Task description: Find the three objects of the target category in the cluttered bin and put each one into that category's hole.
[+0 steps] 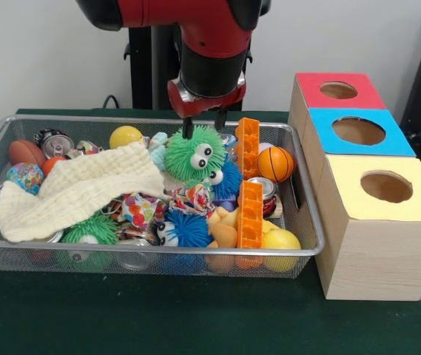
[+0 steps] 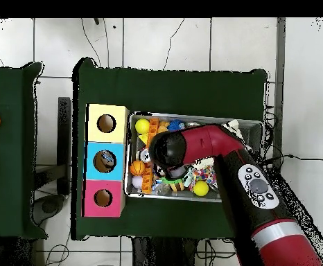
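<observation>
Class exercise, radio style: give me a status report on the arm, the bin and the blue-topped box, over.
Gripper down on green fuzzy ball, fingers astride its top. Bin full of clutter; cream cloth covers left part. Blue box's hole unobstructed.

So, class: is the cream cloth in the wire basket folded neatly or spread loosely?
Spread loosely. The cream cloth drapes crumpled across the toys at one end of the wire basket, one corner hanging toward the rim.
</observation>
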